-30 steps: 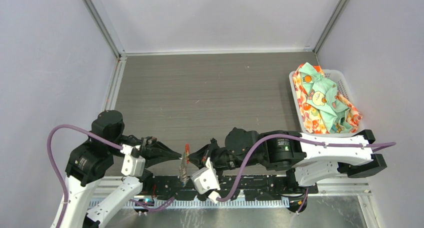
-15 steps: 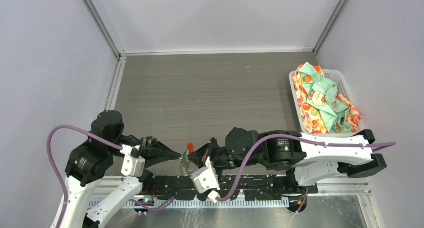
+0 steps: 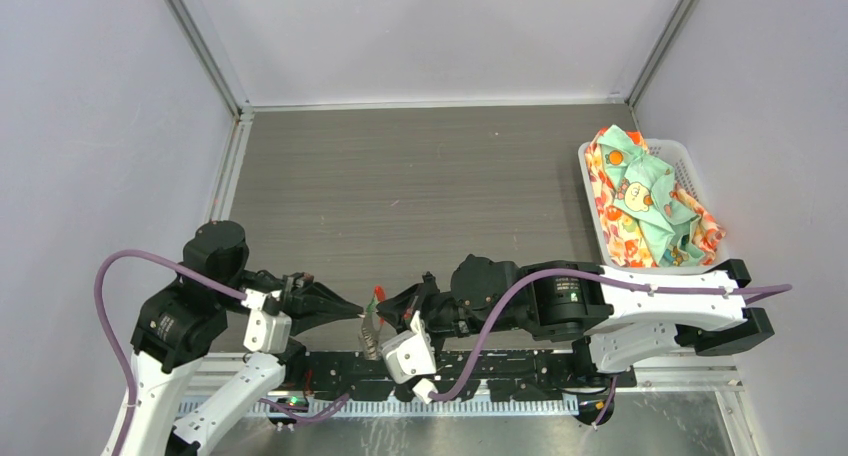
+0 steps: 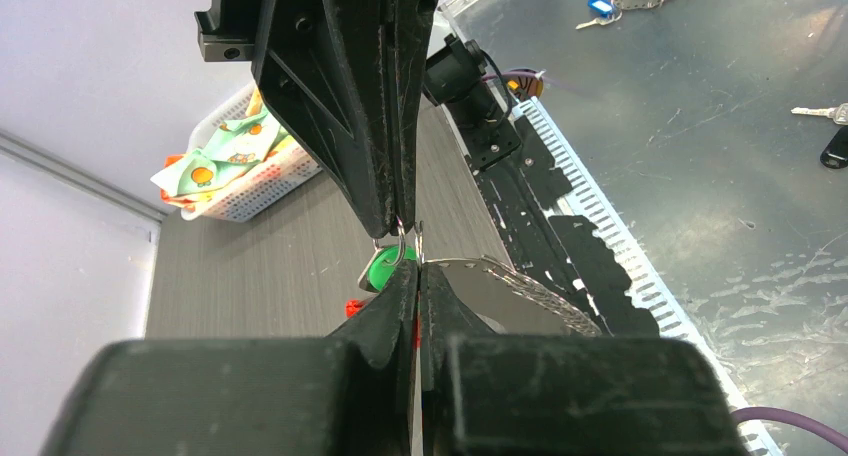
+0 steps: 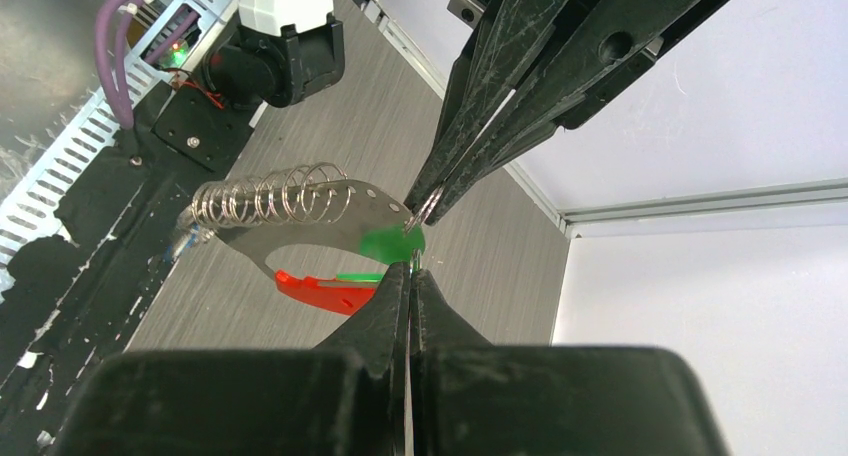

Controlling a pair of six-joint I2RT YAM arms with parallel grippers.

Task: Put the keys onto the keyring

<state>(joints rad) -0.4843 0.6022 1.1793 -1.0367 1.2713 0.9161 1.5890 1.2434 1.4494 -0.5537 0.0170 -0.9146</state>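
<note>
- The keyring [image 5: 290,204] is held in the air between the two arms, above the near edge of the tabletop [image 3: 420,176]. Its silvery coiled part hangs down and its red part sits just below the silvery piece.
- The green key [image 5: 392,242] is at the upper end of the keyring. Its head touches a small wire ring at the point where the two sets of fingertips meet.
- The left end effector [image 4: 414,276] is fully closed. Its tips appear to pinch the silvery end of the keyring.
- The right end effector [image 5: 410,274] is fully closed, tip to tip with the left one. It appears to pinch the green key at its head. The exact contact is too small to confirm.
- A blue key [image 4: 600,6] lies on the scratched metal sheet [image 3: 500,431] in front of the arm bases, well apart from the keyring.
- A white basket [image 3: 590,191] stands at the right edge of the tabletop and holds patterned cloth [image 3: 645,201] in green and orange.
</note>
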